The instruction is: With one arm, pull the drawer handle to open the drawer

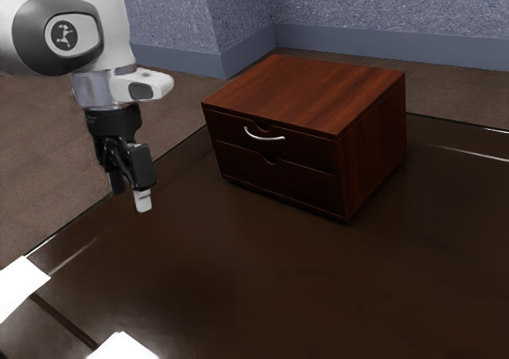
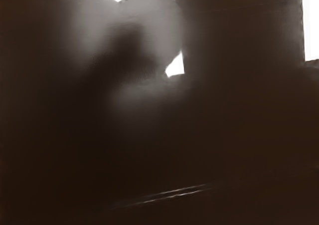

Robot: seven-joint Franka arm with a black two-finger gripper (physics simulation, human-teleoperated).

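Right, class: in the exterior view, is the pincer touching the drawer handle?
No, the pincer hangs well to the exterior view's left of the silver handle, with bare table between them.

The arm hangs wrist-down, its pincer pointing downward, fingers apart and gripping nothing.

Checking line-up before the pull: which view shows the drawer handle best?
The exterior view: the silver drawer handle stands out on the upper drawer of the cabinet, with the claw well off to that view's left. The wrist view gives dark shapes; I cannot pick the handle out there.
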